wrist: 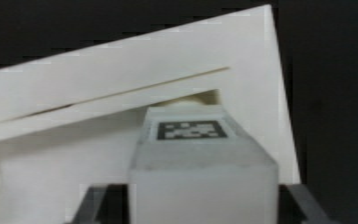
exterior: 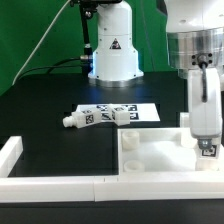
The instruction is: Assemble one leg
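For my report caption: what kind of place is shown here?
Probably a robotics lab test bench: a black table with a white marker board carrying tags, a robot base, and green backdrop.

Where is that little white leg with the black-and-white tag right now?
In the exterior view the white leg hangs upright on the right, held in the tool above the white tray, right of the marker board.
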Robot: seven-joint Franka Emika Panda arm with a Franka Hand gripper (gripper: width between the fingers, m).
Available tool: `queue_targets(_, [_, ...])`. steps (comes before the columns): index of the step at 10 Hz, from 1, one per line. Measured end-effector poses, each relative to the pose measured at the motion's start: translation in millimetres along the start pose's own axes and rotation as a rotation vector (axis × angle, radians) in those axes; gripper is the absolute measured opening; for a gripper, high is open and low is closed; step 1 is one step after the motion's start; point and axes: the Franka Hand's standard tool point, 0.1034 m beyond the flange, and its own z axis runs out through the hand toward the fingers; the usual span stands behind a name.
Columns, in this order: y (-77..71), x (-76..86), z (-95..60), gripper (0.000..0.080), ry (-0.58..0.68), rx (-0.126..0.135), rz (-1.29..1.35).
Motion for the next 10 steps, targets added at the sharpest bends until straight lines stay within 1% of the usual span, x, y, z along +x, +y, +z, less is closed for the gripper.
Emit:
queue_targets(4, [0.5, -0.6, -0.4, 0.0287, 0.018, 0.006, 0.023])
queue_targets(5, [0.6, -0.8, -0.1, 0.0440, 0.018, 0.006, 0.023])
queue_targets(6, [-1.2, -2.8, -3.7, 0.0440, 0.014, 0.008, 0.004])
queue_targets(7, [-6.6, -10.7, -25.1, 0.0568, -0.008, 0.028, -0.027])
queue_targets(8, [-9.3, -16.4, -49.5, 0.0634, -0.032, 0.052, -0.047])
queue_targets(9, [-9.0, -18.6, -60.7, 0.0634, -0.044, 0.059, -0.051])
queue_targets(10, [-10.3, -20.2, -64.2, 0.0645, -0.048, 0.066, -0.053])
